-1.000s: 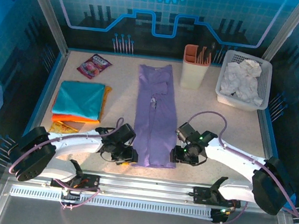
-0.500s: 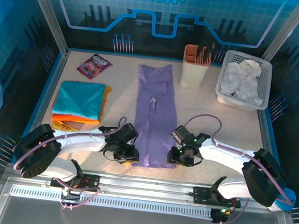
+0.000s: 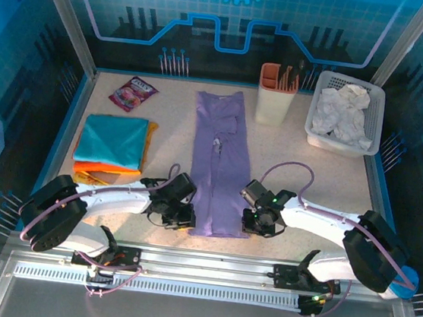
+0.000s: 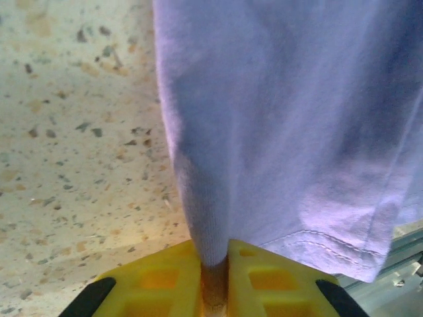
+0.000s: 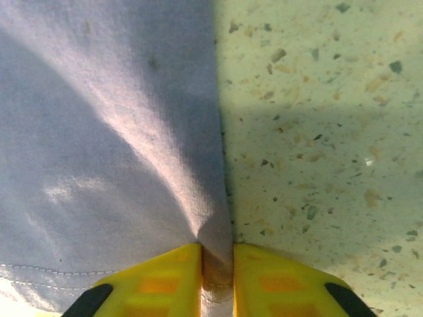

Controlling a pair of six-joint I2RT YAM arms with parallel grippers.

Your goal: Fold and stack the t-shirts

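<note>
Yellow against yellow, nearly touching: the fingers [image 4: 264, 281] of your left gripper [image 4: 213, 284] are clamped on a thin pinched ridge of cloth, and your right gripper [image 5: 217, 274] has the same narrow bite on the opposite edge. Between them you hold the lavender t-shirt [image 3: 223, 160] by its near hem, with the left gripper on the near-left corner and the right gripper on the near-right corner. From your fingertips the shirt runs straight away from you as a long narrow strip down the middle of the table [image 3: 308, 185], with its long axis near to far. Both arms are equally close to it, so I judge the coming fold to be a shared one that carries the hem toward the far end. You have bare tabletop on both sides of the strip. At the far end, watch the orange holder [image 3: 276, 95], which stands just right of the shirt's far corner, with the white basket [image 3: 313, 128] to the right of it. The folded stack [image 3: 112, 141] of teal, orange and yellow lies well apart on the left, and the snack packet [image 3: 133, 93] sits beyond it.
</note>
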